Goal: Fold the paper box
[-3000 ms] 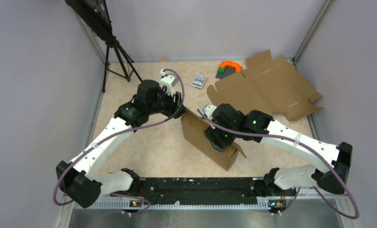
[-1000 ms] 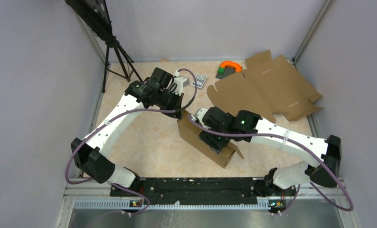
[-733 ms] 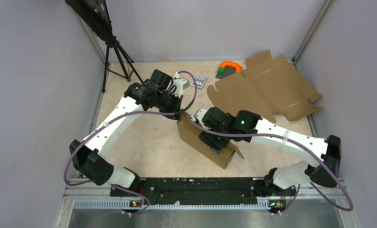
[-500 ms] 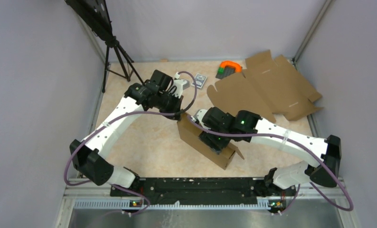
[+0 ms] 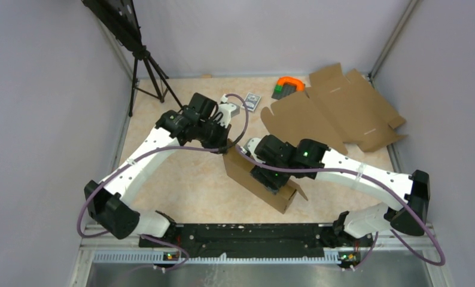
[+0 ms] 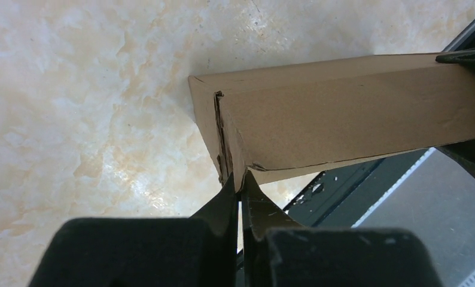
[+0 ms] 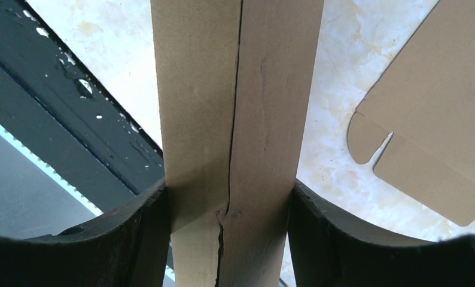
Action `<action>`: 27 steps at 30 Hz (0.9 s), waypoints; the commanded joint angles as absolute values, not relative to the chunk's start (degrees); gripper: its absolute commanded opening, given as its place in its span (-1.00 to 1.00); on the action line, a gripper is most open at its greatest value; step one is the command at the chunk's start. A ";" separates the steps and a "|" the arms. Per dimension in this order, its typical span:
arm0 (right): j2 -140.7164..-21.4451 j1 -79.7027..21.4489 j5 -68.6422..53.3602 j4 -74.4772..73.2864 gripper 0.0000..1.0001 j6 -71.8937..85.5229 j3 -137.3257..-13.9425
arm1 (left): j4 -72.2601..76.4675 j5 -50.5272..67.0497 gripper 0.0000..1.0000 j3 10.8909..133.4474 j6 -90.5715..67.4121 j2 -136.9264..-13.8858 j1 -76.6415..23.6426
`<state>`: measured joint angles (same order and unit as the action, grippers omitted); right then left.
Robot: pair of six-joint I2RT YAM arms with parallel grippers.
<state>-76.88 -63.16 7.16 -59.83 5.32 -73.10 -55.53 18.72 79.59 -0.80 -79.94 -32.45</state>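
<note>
Overhead looking down, wrist views close, sharing paper box (image 5: 247, 175)

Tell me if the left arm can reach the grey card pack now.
Likely yes: the card pack lies just beyond the left gripper, nothing between them, but its shut tips must first leave the paper box corner.

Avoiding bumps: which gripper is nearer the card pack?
Left: the left gripper meets the box at its far corner, near the card pack; the right gripper clamps it farther off.
</note>
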 commanded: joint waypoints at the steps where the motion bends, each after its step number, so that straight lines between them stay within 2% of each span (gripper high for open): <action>1: -77.14 -63.77 6.31 -59.51 0.16 4.44 -72.93 | -51.70 15.49 -1.00 77.80 1.98 -75.20 -33.24; 19: -77.89 -63.76 6.14 -59.98 0.16 4.59 -73.00 | -51.48 20.61 -1.00 77.88 0.38 -75.96 -33.24; 27: -77.60 -63.76 5.70 -60.04 0.16 4.69 -72.93 | -52.61 16.99 -1.00 77.18 0.72 -76.80 -33.22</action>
